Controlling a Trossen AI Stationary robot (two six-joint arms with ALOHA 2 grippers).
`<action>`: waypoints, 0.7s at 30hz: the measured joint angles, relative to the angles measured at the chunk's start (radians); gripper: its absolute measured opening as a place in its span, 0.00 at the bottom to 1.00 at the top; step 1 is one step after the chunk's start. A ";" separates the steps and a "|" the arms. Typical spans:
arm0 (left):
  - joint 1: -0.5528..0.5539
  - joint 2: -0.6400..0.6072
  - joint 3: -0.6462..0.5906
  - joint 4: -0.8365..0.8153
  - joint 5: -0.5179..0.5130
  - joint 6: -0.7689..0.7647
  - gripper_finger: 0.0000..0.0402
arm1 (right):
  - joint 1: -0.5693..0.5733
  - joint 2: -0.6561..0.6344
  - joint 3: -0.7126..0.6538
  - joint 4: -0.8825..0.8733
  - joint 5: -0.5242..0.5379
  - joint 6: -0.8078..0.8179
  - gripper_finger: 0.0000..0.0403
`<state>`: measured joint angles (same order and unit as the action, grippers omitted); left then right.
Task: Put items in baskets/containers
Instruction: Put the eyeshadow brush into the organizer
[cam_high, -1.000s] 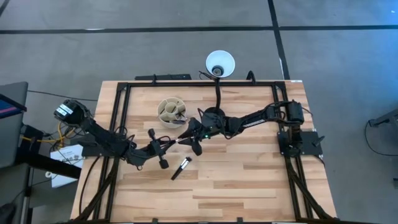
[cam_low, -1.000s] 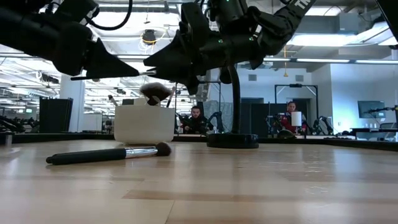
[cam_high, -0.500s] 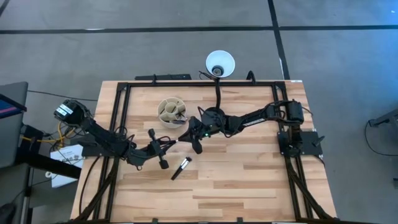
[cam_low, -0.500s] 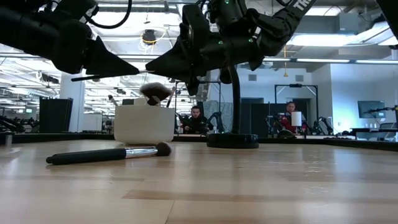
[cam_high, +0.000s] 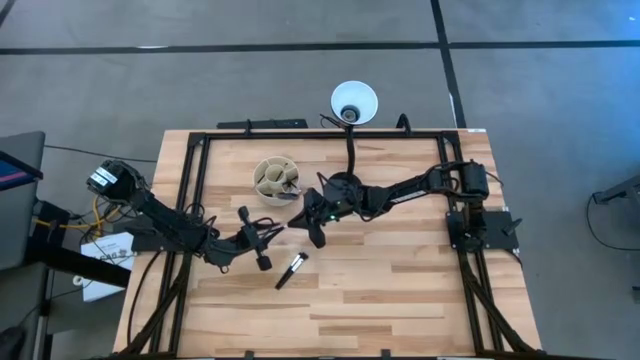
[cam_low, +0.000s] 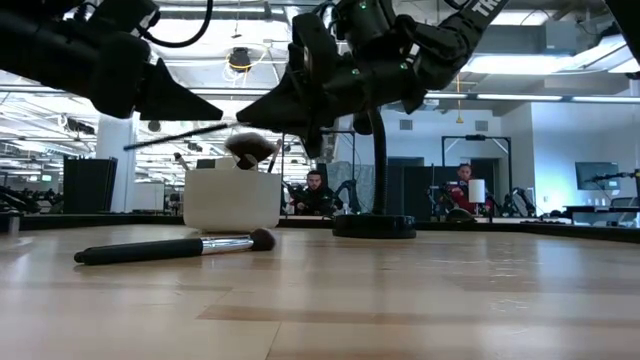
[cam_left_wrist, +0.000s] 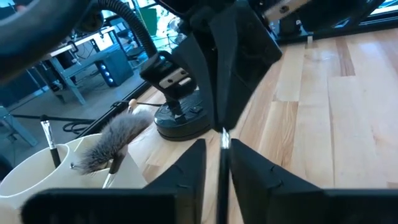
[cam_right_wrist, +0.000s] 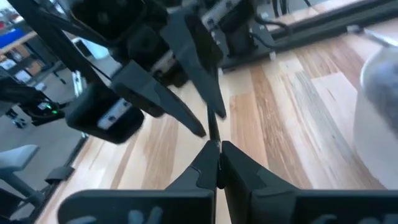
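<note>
A thin black-handled brush (cam_low: 180, 136) hangs in the air between my two grippers, above the table and near the cream cup (cam_high: 277, 180). My right gripper (cam_high: 297, 221) is shut on it. My left gripper (cam_high: 272, 232) faces it; its fingers (cam_left_wrist: 194, 163) stand on either side of the handle (cam_left_wrist: 222, 163) with a small gap, open. The cup holds several brushes, among them a fluffy one (cam_low: 250, 148). Another brush (cam_high: 291, 270) lies flat on the table in front of the grippers. My right gripper pinches the thin brush's metal collar between its two fingertips, near one end. The fingers come level from the table's right and lie roughly along the brush. The brush is clear of the table and slants down toward the left arm.
The black lamp's base (cam_high: 343, 186) stands just behind my right gripper, and its white shade (cam_high: 354, 102) is beyond the far edge. A black frame (cam_high: 195, 180) runs along the table's sides. Bare wood lies toward the near edge. People sit in the room behind.
The thin brush, level between the grippers a second ago, has tipped. Its end at the right gripper has stayed put, and its free end under the left arm has dropped. Both arms have kept their places.
</note>
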<state>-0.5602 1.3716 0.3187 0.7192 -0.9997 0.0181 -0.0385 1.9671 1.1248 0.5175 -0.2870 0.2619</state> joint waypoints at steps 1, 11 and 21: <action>0.000 0.000 0.000 0.000 -0.002 0.000 0.19 | 0.001 0.000 0.000 -0.010 0.002 0.000 0.00; -0.001 -0.048 0.000 0.008 -0.009 -0.028 0.32 | 0.008 -0.089 0.058 -0.255 0.151 -0.142 0.00; -0.029 -0.157 0.000 0.008 -0.002 -0.025 0.29 | 0.024 -0.205 0.299 -0.767 0.530 -0.383 0.00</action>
<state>-0.5892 1.2148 0.3185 0.7277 -1.0017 -0.0068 -0.0146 1.7625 1.4240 -0.2498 0.2432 -0.1206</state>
